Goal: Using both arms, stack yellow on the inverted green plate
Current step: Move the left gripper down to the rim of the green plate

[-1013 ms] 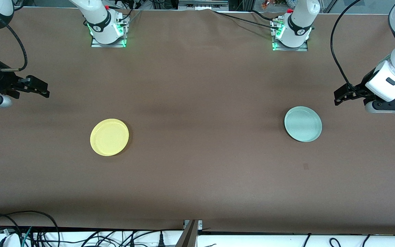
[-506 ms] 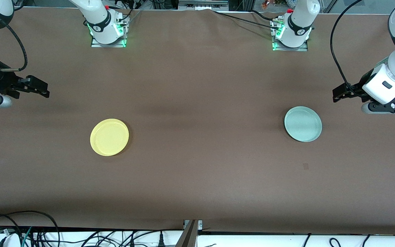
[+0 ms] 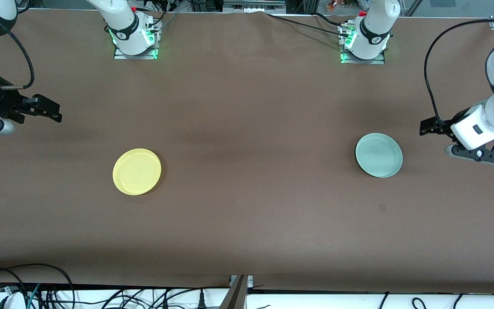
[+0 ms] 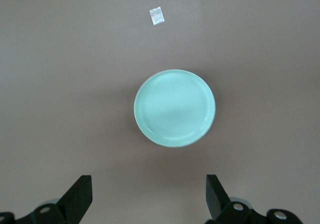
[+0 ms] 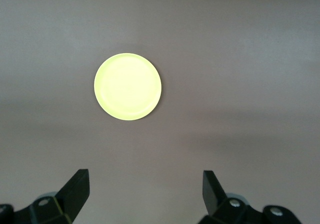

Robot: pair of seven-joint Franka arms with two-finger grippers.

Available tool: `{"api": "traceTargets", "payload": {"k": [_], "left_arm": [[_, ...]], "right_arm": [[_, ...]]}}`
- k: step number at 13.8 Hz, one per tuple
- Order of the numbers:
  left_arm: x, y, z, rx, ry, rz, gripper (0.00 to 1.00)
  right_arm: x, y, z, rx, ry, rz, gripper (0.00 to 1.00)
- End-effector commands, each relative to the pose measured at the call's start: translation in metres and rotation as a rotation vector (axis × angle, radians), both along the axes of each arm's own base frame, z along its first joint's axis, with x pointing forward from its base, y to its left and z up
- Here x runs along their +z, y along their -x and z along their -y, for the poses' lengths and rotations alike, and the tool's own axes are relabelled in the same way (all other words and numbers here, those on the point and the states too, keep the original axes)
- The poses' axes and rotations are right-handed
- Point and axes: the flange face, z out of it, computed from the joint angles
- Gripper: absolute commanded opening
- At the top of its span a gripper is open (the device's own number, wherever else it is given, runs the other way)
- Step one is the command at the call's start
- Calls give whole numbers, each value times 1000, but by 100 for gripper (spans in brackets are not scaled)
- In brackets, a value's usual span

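The yellow plate point(image 3: 137, 171) lies flat on the brown table toward the right arm's end; it also shows in the right wrist view point(image 5: 127, 86). The pale green plate point(image 3: 378, 155) lies flat toward the left arm's end, rim side up as far as I can tell; it also shows in the left wrist view point(image 4: 174, 107). My left gripper point(image 3: 429, 127) hangs open and empty over the table beside the green plate, toward the table's end, and shows open in its wrist view point(image 4: 148, 186). My right gripper point(image 3: 55, 112) point(image 5: 144, 181) is open and empty over the table's other end, apart from the yellow plate.
The two arm bases point(image 3: 134, 39) point(image 3: 365, 42) stand along the table edge farthest from the front camera. A small pale tape patch point(image 4: 157, 16) lies on the cloth past the green plate, also a faint mark in the front view point(image 3: 382, 208). Cables point(image 3: 37, 292) hang below the near edge.
The left arm's wrist and forearm have swung down and tilted beside the green plate, its gripper staying open. The right arm and both plates have not moved.
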Motion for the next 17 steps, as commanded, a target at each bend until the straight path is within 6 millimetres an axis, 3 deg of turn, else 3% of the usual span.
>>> {"api": "traceTargets", "payload": {"k": [1,3,8,12,14,17], "left_arm": [[-36,-22,-13,-123,35,-7,100],[-70,-30,-29,-224,76,-14,100],[-160,-41,-34,-382,88,39,100],[-225,-28,-32,-430,107,0,100],[-252,-9,-31,-435,114,-17,100],[-277,5,-32,-481,103,35,100]], "right_arm": [[2,-2,1,9,16,-1,100],[-1,-3,1,9,18,-7,100],[-1,-3,1,9,17,-8,100],[-2,-4,2,7,17,-9,100],[-2,-4,3,6,17,-9,100],[-1,-3,1,9,17,-6,100]]}}
